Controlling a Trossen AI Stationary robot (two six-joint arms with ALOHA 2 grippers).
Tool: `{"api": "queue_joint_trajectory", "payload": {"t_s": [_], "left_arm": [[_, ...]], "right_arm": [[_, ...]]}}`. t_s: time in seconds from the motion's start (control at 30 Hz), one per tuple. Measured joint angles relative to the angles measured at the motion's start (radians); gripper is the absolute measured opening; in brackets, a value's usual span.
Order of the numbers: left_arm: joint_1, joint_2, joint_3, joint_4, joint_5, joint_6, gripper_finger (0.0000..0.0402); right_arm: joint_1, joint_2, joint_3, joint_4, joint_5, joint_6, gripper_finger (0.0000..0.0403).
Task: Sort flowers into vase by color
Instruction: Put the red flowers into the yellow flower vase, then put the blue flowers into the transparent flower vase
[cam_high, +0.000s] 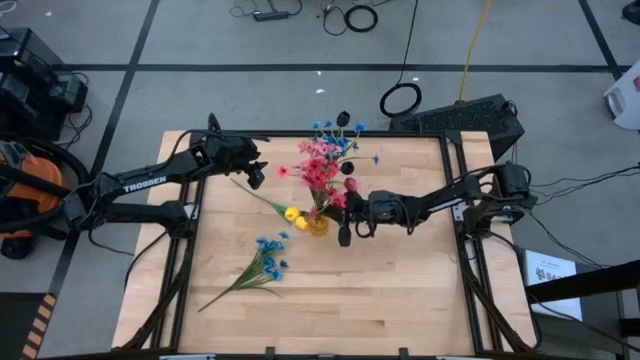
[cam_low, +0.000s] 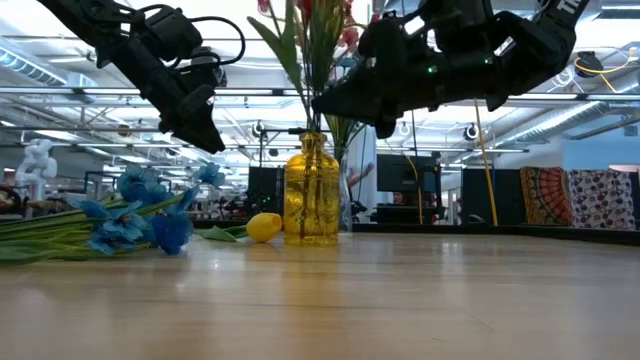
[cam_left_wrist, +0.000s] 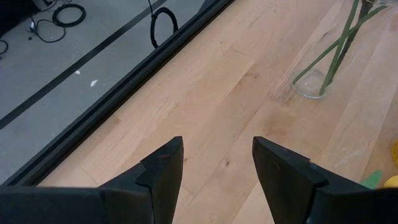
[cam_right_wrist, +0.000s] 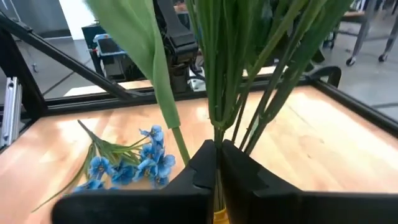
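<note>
At centre frame in your overhead view, the right gripper (cam_high: 346, 222) hangs just right of the vase (cam_high: 318, 224), its fingers closed on a flower stem; the right wrist view shows the closed tips (cam_right_wrist: 217, 163) right at the bundle of green stems (cam_right_wrist: 231, 74) rising from the jar. Pink and red blooms (cam_high: 318, 168) already stand in that vase, and a blue bunch in a separate clear glass vase behind it, fanning toward the top of the frame.

Your left gripper (cam_high: 252, 172) hovers at upper left of the table, fingers partly open and empty over bare wood.

Two sprays are left lying flat. The yellow flowers (cam_high: 294, 214) lie just left of the vase, their stem running up-left toward the left gripper. The second blue bunch (cam_high: 268, 258) lies lower left, its stem (cam_high: 222, 295) trailing down-left toward the table's bottom-left corner, blooms pointing at the vase.

By this layout the left arm looks the nearer one for both, and the yellow stem's diagonal axis is what its jaws would need to cross.
</note>
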Motion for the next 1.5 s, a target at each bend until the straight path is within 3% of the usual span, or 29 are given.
{"api": "queue_joint_trajectory", "payload": {"t_s": [0.37, 0.57, 0.87, 1.13, 1.5], "left_arm": [[0.000, 0.000, 0.000, 0.000, 0.000, -0.001, 0.0201], [-0.002, 0.000, 0.000, 0.000, 0.000, -0.001, 0.0201], [-0.006, 0.000, 0.000, 0.001, 0.000, -0.001, 0.0201], [-0.035, 0.000, 0.000, 0.000, 0.003, 0.000, 0.0201], [-0.139, 0.000, 0.000, -0.090, -0.019, -0.059, 0.0201]], "right_arm": [[0.000, -0.229, -0.001, -0.332, -0.002, -0.005, 0.0105], [0.004, -0.394, -0.001, -0.519, -0.003, -0.001, 0.0125], [0.014, -0.632, -0.001, -0.950, 0.004, 0.200, 0.0099], [0.013, -0.710, -0.001, -1.353, 0.106, 0.478, 0.0054], [0.013, -0.642, -0.001, -1.454, 0.108, 0.548, 0.0002]]}}
